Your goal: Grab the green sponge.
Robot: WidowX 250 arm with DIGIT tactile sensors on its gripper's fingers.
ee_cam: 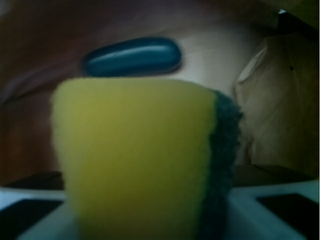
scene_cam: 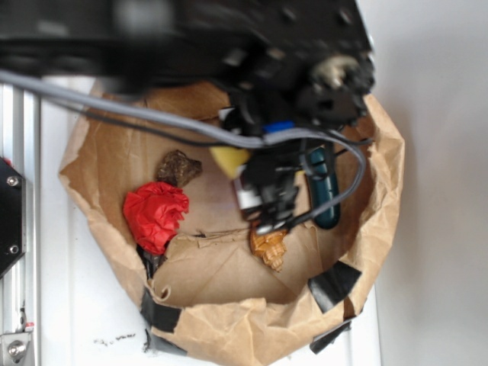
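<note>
- We hold the sponge (ee_cam: pixel 135 160) pinched in our jaws, its dark scouring side to the right.
- The green capsule (ee_cam: pixel 131 56) lies behind it.

A crumpled brown paper bag (scene_cam: pixel 381 191) is lying opened out on a white tabletop (scene_cam: pixel 91 305), its torn rim patched with strips of black tape (scene_cam: pixel 333 284). Left of the bag, a silvery metal rail (scene_cam: pixel 19 229) is running along the table. Right of it, pale daylight is falling evenly on plain white surface.
</note>
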